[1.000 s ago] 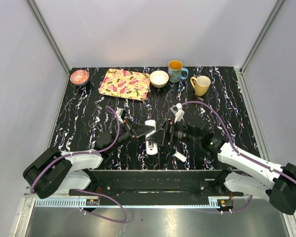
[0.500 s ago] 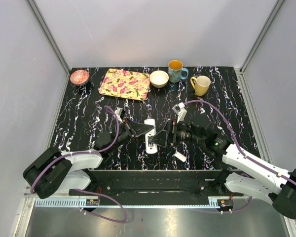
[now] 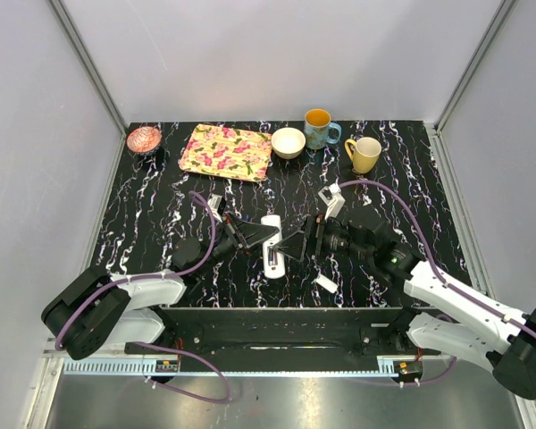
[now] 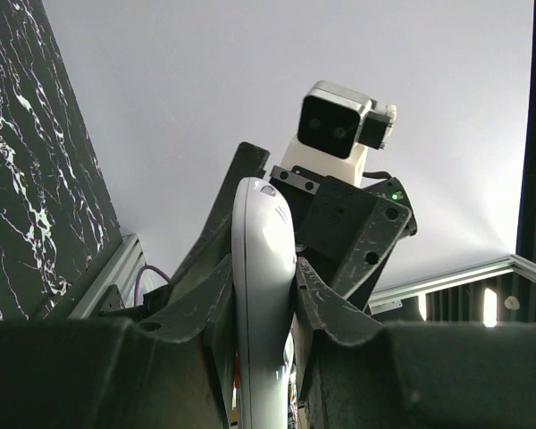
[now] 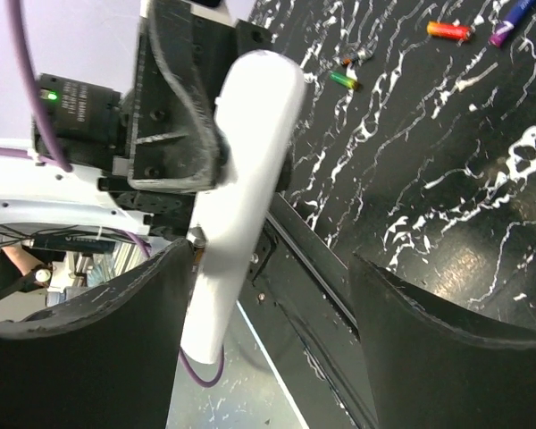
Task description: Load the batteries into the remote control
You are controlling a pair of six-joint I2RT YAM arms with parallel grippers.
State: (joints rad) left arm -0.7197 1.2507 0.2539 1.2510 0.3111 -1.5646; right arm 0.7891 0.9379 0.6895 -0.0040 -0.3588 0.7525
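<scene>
The remote control (image 3: 272,246) is a slim white bar held above the table's near middle. My left gripper (image 3: 264,234) is shut on it. In the left wrist view both fingers press the remote control (image 4: 263,295) from either side. My right gripper (image 3: 291,248) faces it from the right and stands open. In the right wrist view the remote control (image 5: 246,179) hangs between the widely spread jaws of my right gripper (image 5: 268,331), close to the left finger (image 5: 80,357); contact cannot be judged. Small coloured batteries (image 5: 449,29) lie on the black table beyond, one of them green (image 5: 342,79).
A small loose white cover piece (image 3: 326,283) lies near the front edge. Along the back stand a pink bowl (image 3: 144,138), a floral tray (image 3: 226,152), a white bowl (image 3: 288,142), a blue mug (image 3: 319,129) and a yellow mug (image 3: 365,154).
My right wrist has shifted slightly to the right and back. The left gripper and the remote control have stayed put.
</scene>
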